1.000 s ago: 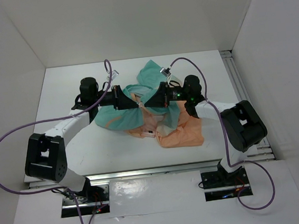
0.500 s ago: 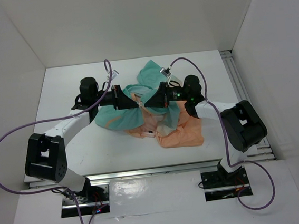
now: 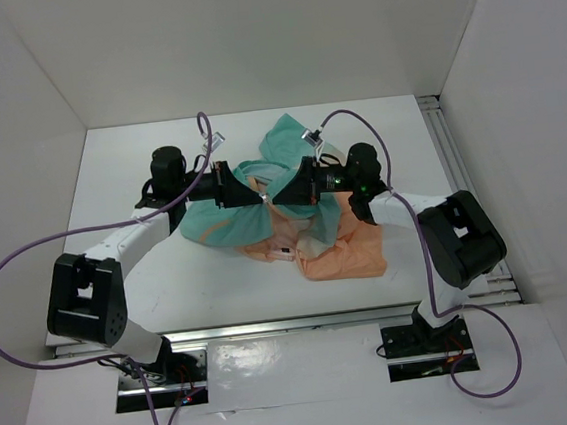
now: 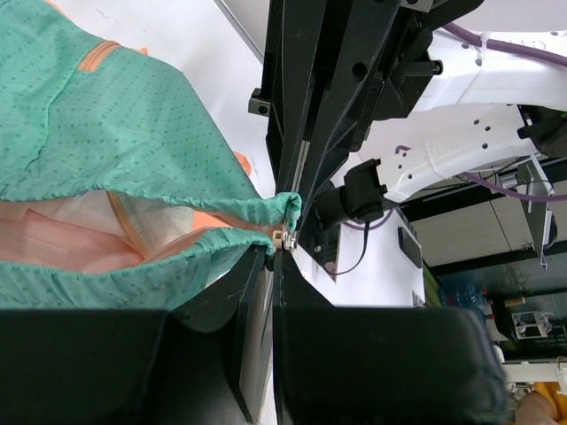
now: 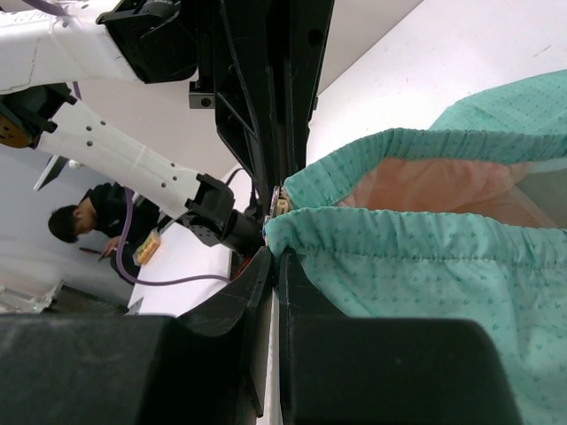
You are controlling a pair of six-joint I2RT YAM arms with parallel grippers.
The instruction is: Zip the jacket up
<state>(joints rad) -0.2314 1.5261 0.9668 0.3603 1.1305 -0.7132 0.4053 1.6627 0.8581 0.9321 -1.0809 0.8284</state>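
The jacket lies bunched in the middle of the table, teal at the back and peach at the front. My left gripper and right gripper meet tip to tip above it. In the left wrist view the left gripper is shut on the teal hem of the jacket, right beside a small metal zipper piece. In the right wrist view the right gripper is shut on the gathered teal hem of the jacket. Each wrist view shows the other gripper facing it, almost touching.
White walls enclose the table at the back and both sides. A metal rail runs along the right edge. Purple cables loop off both arms. A person sits far off in the right wrist view.
The right arm's wrist has shifted slightly to the left. Both grippers stay closed on the hem at the same spot.
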